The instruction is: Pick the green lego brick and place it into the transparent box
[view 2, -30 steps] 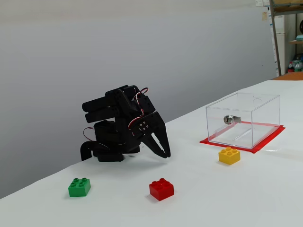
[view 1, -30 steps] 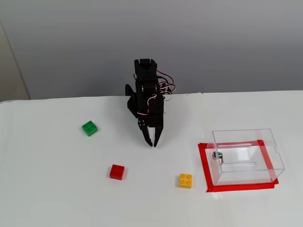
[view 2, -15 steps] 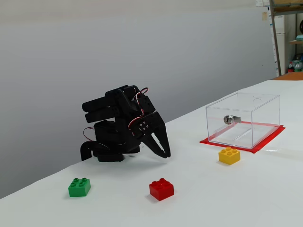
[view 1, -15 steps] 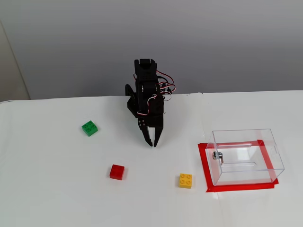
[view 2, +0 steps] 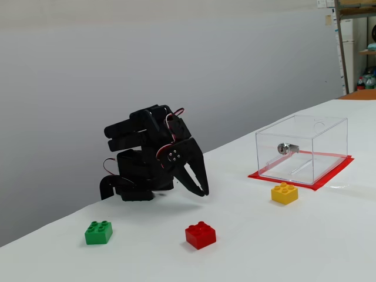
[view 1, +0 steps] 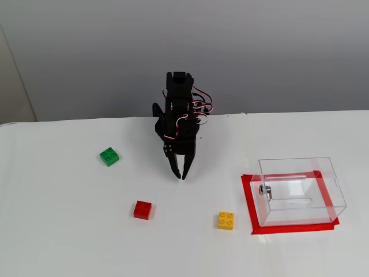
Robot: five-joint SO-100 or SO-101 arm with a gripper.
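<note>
- Since half a second before, we saw the arm swing slightly toward the 9 o'clock side of the higher fixed view: the pincer (view 1: 180, 175) tips sat a little further left than they had, and the upper links had turned with them.
- We read that small turn as the start of the reach toward the green lego brick (view 1: 109, 156), so the task was barely begun; no brick had been touched.
- The green lego brick lay flat on the white desk (view 1: 69, 231), studs up, well apart from the pincer at about its 10 o'clock in that view; in the low side view the same brick (view 2: 98, 232) sat at the pincer's (view 2: 202, 191) 8 o'clock.
- The transparent box (view 1: 300, 190) stood empty on its red tape frame (view 1: 249, 202) at the desk's 4 o'clock side, far from the green brick.
- A red brick (view 1: 142, 209) and a yellow brick (view 1: 226, 220) lay between, both untouched.
- The arm was folded low over its base, forearm tucked back, pincer pointing down and forward with its tips just above the desk.
- The pincer held nothing; its fingers stood shut.
</note>
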